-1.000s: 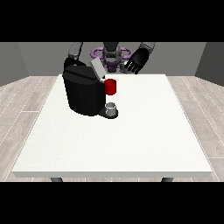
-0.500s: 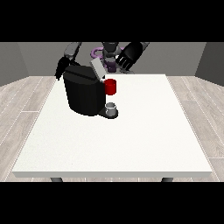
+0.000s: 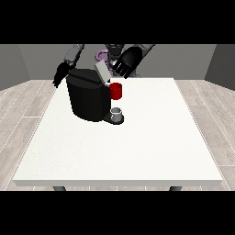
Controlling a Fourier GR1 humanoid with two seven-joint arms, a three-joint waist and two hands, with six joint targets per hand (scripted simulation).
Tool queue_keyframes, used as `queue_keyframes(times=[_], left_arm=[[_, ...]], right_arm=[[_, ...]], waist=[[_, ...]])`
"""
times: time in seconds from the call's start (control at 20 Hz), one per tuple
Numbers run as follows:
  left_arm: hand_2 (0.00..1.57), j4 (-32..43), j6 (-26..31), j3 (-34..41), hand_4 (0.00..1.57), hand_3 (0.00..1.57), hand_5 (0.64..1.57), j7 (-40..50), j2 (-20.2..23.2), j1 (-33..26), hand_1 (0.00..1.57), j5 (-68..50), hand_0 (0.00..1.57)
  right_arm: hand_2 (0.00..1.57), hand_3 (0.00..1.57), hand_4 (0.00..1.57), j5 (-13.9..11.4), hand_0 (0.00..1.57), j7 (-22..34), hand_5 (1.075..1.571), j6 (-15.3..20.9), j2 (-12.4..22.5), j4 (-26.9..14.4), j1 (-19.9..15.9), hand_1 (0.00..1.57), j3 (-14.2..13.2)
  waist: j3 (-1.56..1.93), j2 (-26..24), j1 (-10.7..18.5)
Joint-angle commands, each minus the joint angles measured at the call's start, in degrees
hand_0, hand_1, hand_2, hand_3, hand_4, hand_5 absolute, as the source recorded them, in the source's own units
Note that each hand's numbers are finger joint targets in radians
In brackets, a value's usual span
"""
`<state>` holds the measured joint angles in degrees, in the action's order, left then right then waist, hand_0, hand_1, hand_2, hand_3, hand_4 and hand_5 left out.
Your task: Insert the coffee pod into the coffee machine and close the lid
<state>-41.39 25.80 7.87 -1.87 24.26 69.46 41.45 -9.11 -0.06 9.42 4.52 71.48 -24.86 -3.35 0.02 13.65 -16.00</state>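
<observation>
**Hand raised behind the open lid of the coffee machine**

The hand at the view's right hangs in the air above the far edge of the table, just behind and beside the top of the coffee machine. Its back faces the camera; whether its fingers hold anything or a fingertip touches the lid cannot be told. The hand at the view's left hangs lower, at the machine's far left side, with its fingers pointing down; how far they are curled cannot be told, and no thing shows in it.

Just below the first hand, the grey lid stands tilted up from the machine's top, so it is open. The black coffee machine stands on the far left part of the white table. A red part sticks out of its front at the right, and below that a small grey cup stands on the machine's base. The coffee pod cannot be made out separately.
</observation>
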Motion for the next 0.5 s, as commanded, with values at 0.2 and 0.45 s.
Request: queue_keyframes(times=[0.2, 0.45], left_arm=[[1.26, 3.1, -0.5, 0.3, 0.46, 1.22, 1.571, -1.7, 1.0, 0.9, 1.19, 0.6, 1.19], [1.29, 3.9, 0.0, 1.2, 0.43, 1.23, 1.571, -3.3, 2.7, 1.5, 1.26, 0.2, 1.26]], right_arm=[[0.0, 0.0, 0.16, -1.1, 0.0, 2.2, 1.571, -0.3, -0.3, 1.8, -0.3, 0.0, 1.8], [0.0, 0.0, 0.03, 0.1, 0.0, 1.4, 1.571, -1.1, 1.7, 2.3, -1.6, 0.0, -0.2]], waist=[[-0.02, 2.0, -2.0], [-0.02, 3.2, -2.1]])
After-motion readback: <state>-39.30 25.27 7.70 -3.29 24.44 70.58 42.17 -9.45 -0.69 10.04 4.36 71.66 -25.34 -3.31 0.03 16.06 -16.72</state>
